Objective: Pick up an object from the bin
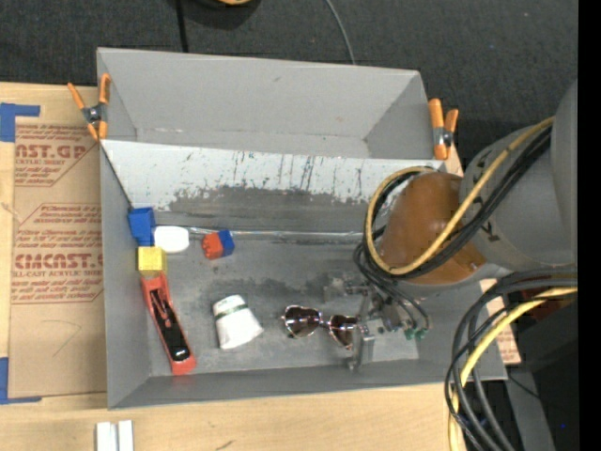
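So, gripper (362, 338) sits at the sunglasses' (315, 324) view-right end
They stretch leftward from it; can't tell how open it is.

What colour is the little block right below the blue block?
Yellow. The camera view shows the block best, just under the blue block.

Overhead, slightly oblique over bin (254, 101)
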Robot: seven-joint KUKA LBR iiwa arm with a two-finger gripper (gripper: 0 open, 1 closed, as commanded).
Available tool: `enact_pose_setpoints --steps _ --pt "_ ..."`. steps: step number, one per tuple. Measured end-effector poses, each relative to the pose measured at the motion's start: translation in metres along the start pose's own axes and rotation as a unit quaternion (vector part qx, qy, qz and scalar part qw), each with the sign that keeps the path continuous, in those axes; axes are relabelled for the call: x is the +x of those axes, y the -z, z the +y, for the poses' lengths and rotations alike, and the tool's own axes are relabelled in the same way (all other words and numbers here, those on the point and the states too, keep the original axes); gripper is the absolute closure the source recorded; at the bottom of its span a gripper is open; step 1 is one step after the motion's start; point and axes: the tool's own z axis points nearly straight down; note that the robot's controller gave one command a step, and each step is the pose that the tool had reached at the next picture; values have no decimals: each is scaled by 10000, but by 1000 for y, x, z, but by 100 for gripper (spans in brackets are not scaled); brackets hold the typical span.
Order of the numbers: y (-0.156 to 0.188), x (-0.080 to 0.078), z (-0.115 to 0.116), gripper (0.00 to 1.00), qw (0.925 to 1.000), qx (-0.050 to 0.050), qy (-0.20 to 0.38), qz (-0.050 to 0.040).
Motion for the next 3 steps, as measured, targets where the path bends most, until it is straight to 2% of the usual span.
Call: enact_pose_setpoints --steps 1,2,3 --pt "-9 -26 4 100 10000 0 -81 17" --pt "-9 -26 4 100 10000 1 -80 17" --pt "163 -45 -4 100 10000 11 -40 -40"
